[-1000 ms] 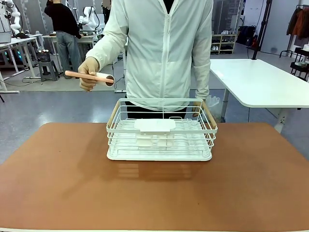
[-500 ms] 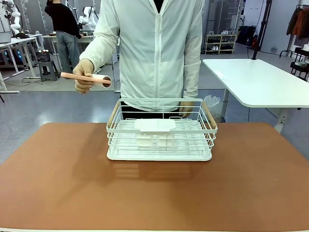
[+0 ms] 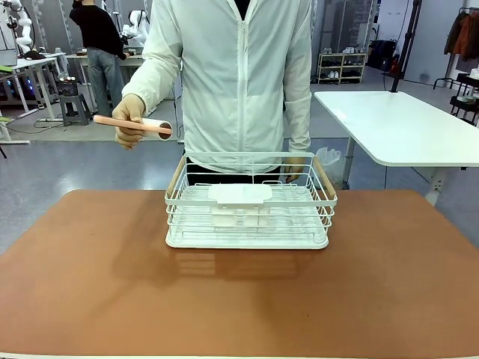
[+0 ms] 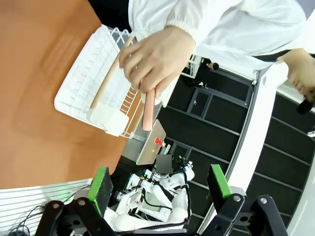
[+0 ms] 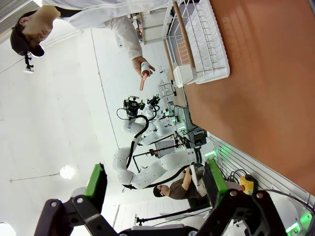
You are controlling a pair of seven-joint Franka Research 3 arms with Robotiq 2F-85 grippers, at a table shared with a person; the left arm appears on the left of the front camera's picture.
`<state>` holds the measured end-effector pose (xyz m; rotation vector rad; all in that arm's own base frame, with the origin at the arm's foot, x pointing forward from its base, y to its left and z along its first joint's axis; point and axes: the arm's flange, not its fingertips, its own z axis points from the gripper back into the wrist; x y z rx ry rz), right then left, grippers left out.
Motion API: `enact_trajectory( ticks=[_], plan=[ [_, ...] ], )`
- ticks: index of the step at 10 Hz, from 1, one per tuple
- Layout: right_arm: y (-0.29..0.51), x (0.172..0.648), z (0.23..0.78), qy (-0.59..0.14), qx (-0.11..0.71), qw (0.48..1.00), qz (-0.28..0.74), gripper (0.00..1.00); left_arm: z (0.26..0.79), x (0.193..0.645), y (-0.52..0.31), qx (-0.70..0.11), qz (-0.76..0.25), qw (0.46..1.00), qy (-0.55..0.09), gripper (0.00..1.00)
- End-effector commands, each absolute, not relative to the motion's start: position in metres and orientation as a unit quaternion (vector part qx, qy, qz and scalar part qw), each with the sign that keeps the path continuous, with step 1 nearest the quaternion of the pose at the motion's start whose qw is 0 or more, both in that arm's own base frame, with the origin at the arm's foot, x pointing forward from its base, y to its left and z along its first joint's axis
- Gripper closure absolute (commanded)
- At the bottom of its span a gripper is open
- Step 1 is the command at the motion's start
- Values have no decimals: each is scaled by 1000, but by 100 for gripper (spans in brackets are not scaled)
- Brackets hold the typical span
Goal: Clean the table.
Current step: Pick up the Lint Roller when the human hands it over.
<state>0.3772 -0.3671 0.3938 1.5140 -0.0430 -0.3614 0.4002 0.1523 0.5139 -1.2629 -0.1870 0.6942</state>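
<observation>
Left gripper (image 4: 160, 184) and right gripper (image 5: 155, 184) both hang wide open, nothing in them. The table (image 3: 112, 299) spans the foreground, with a white rack (image 3: 247, 241) near its far edge. Beyond that, the person's hand (image 3: 129, 112) is raised, holding a roller (image 3: 146, 126) level.

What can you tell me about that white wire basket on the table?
The white wire basket is rectangular, with thin metal-looking bars, a solid white base tray and a pale wooden handle at each short end. A white box-shaped holder hangs on the near side's rim. It stands upright on the reddish-brown table, near the far edge, right in front of the person.
</observation>
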Motion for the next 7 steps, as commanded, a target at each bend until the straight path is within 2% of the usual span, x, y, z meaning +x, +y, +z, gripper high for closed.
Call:
enact_trajectory(
  ticks=[1,7],
  plan=[
    [-365,375,397,-18,679,715,-168,0,513,401,119,-576,331,742,-95,0],
    [-365,375,397,-18,679,715,-168,0,477,421,35,-546,318,766,-118,0]
  ],
)
